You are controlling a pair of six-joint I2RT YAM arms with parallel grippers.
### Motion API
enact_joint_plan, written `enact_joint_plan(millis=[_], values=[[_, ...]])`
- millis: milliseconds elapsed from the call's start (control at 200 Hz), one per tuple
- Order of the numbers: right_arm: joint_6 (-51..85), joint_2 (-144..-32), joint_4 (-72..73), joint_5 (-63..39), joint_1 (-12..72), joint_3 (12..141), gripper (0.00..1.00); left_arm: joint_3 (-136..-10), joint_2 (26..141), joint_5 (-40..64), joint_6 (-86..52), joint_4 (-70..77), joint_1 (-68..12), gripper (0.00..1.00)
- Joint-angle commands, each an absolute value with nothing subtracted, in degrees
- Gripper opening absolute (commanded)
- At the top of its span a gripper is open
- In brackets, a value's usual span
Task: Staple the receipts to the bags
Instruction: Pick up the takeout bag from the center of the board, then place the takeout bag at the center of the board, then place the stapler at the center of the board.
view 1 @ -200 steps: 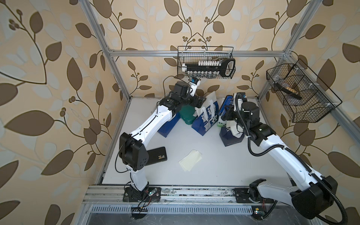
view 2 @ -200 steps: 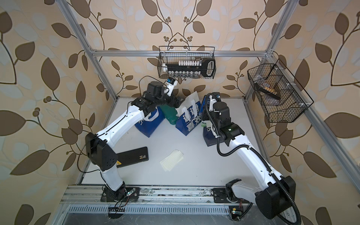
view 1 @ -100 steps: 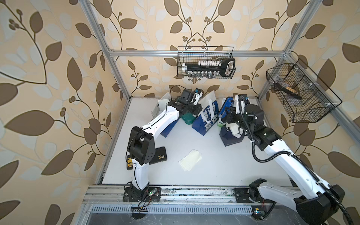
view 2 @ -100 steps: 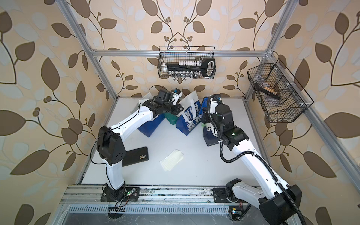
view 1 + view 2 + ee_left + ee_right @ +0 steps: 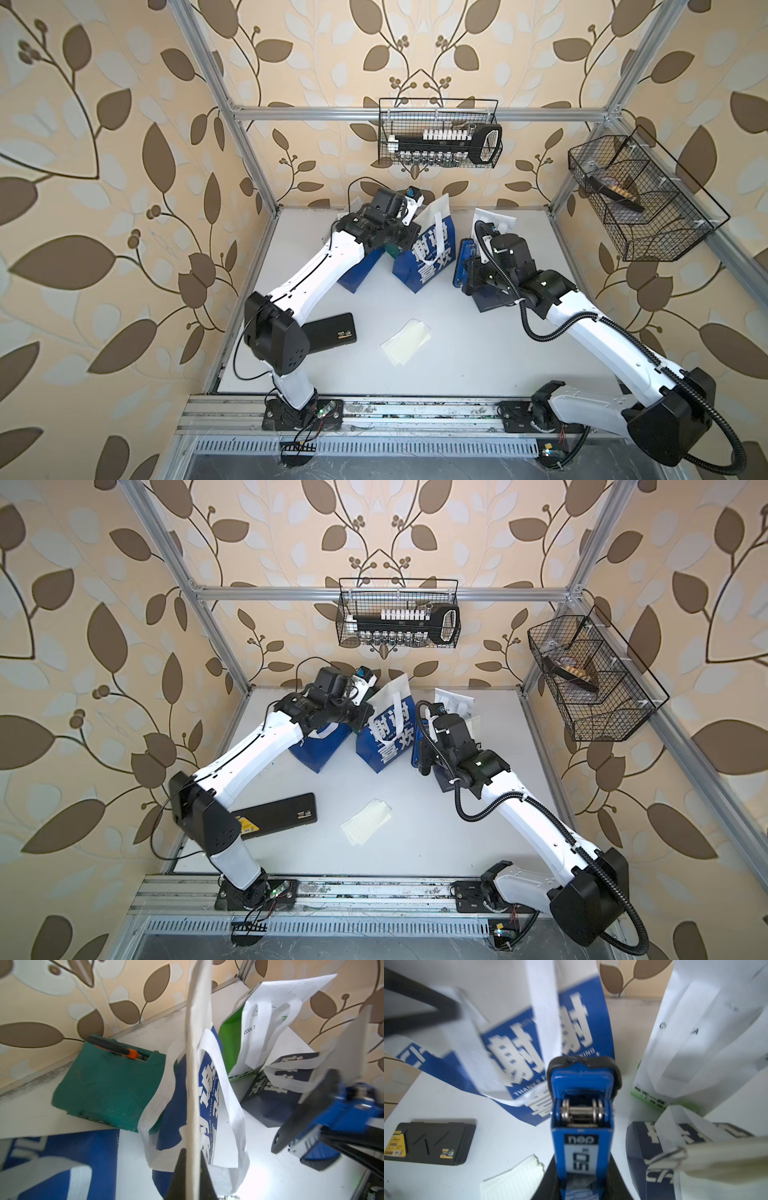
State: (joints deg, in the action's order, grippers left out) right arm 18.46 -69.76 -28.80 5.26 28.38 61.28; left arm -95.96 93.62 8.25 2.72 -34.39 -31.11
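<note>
Several loose receipts (image 5: 406, 341) lie in a small pile on the table's middle, also visible in the right wrist view (image 5: 512, 1180). Three navy bags stand at the back: left bag (image 5: 357, 274), middle bag (image 5: 430, 253), right bag (image 5: 494, 301). The green-and-white bag (image 5: 494, 218) stands behind them. My left gripper (image 5: 192, 1155) is shut on the middle bag's white top edge (image 5: 195, 1043), which shows edge-on. A blue stapler (image 5: 581, 1122) sits in my shut right gripper (image 5: 581, 1169), its nose pointing at the middle bag (image 5: 542, 1043), just short of it.
A dark green case (image 5: 108, 1082) leans at the back wall behind the bags. A flat black box (image 5: 332, 334) lies by the left arm's base. Two wire baskets (image 5: 440, 137) (image 5: 640, 199) hang on the walls.
My left gripper went from open to shut on the middle bag's white top edge, after coming forward from the back. The right arm with the stapler moved down and sideways.
</note>
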Motion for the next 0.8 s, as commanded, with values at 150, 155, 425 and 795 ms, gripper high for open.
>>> enact_joint_plan(millis=[150,155,425,795], values=[[21.27,-81.08,-37.39,-1.73,28.74,61.67,0.00,-84.08,78.30,9.06,7.52,-30.44,-31.21,0.00],[21.40,-81.37,-37.37,-1.74,28.83,61.64,0.00,-83.92,78.30,9.19,7.58,-30.51,-31.20,0.00],[24.33,-92.77,-30.07,-0.56,29.61,61.50,0.00,-75.80,74.75,6.40,12.66,-29.88,-31.24,0.00],[23.56,-106.30,-25.07,-0.72,28.59,63.01,0.00,-71.52,72.45,2.39,11.61,-29.81,-31.19,0.00]])
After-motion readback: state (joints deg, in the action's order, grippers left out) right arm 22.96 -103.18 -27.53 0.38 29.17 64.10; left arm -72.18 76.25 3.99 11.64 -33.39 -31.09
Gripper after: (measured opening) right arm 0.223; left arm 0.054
